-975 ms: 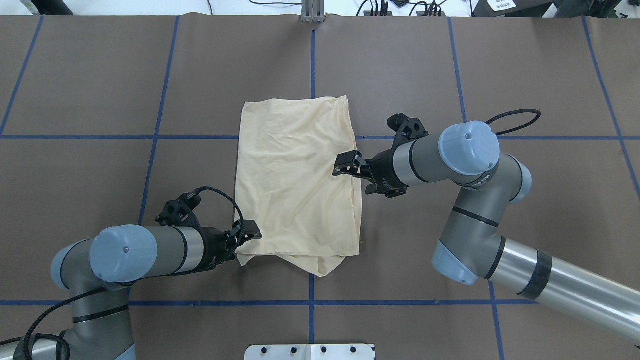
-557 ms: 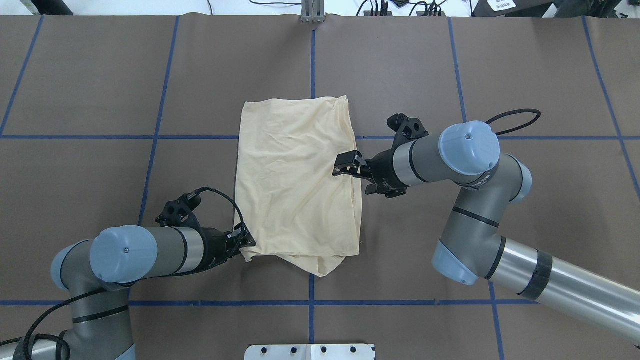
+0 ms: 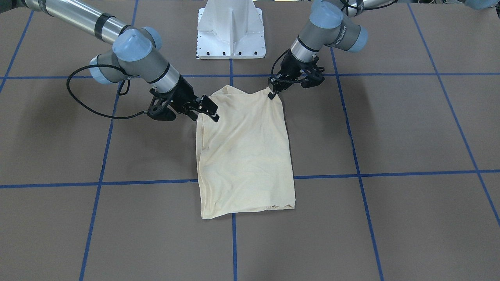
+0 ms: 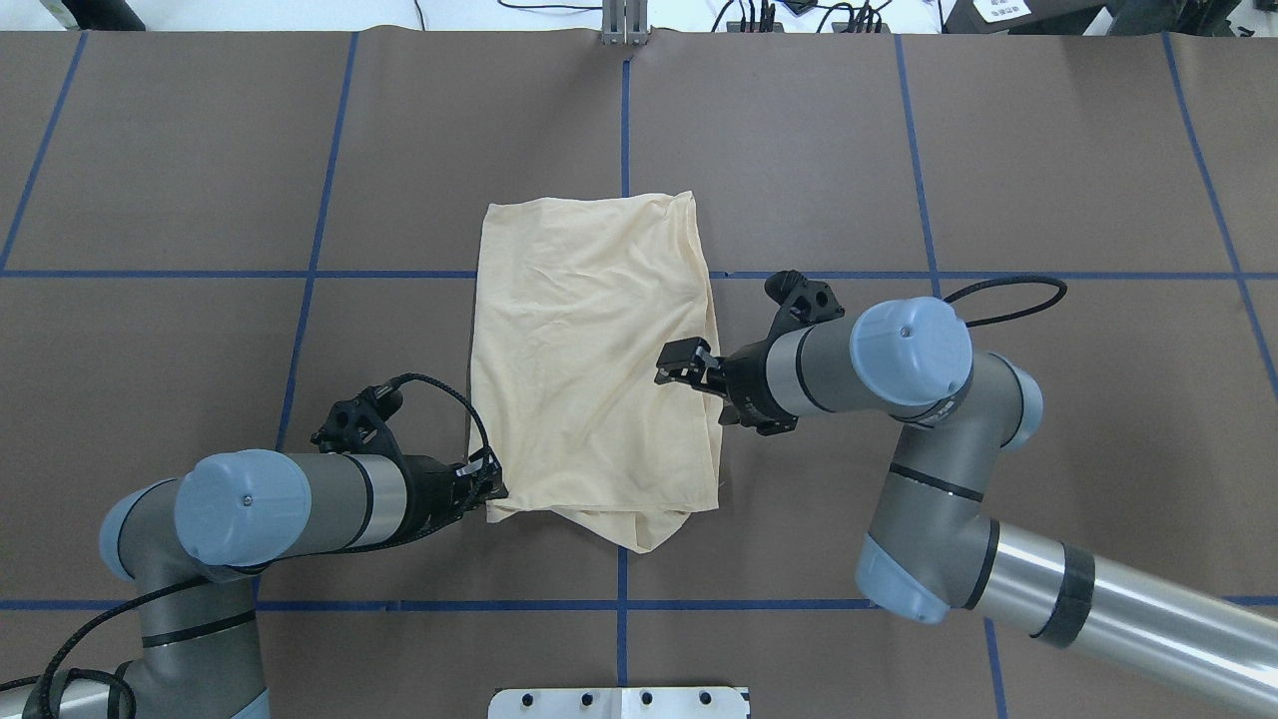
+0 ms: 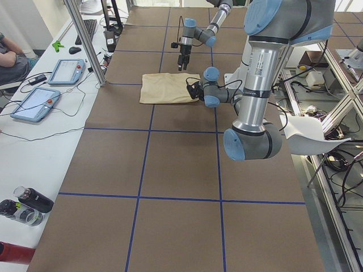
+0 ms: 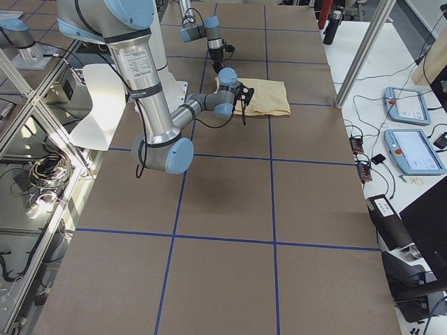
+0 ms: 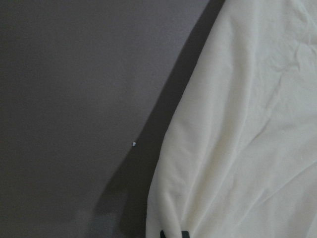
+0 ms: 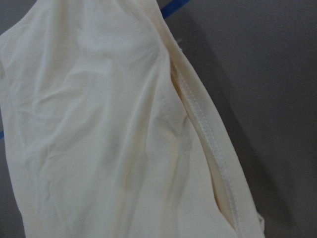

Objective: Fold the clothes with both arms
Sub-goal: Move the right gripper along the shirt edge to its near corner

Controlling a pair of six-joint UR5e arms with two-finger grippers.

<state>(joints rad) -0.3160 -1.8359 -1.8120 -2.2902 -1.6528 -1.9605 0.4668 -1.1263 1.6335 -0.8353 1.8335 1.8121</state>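
**A:** What's the layout?

**B:** The brown covered table (image 4: 200, 150), marked with a blue tape grid, has the pale cream-yellow thin jersey shirt (image 4: 589, 350) at its centre. The shirt is already doubled into a long rectangle running away from the robot, with no print showing.

**A:** And the arms?

**B:** The grey-and-silver jointed left arm (image 4: 300, 499) lies low by the near-left corner. Its black open-frame left gripper (image 4: 491, 487) is pinched together on that corner of the shirt. The matching right arm (image 4: 899, 350) reaches in from the other side. The right gripper (image 4: 671, 363) hangs with its fingers spread over the right long edge, about halfway along and seemingly just clear of the cloth.

**A:** So which step is this?

**B:** Probably a crosswise fold, taking the near end over to the far end. One near corner is gripped and the other is not.

**A:** How should it be done?

**B:** I'd take the right gripper to the near-right corner rather than the middle, so both grips sit level. It should catch every layer. The stitched hem (image 8: 208, 139) shows the layers slightly offset, and thin jersey will likely slide apart. Then lift both corners together, only enough to clear, move them at an equal pace, and lay corner on corner. The small loose flap (image 4: 644, 534) poking out at the near end may need tucking in first, or it could bunch up inside the fold.
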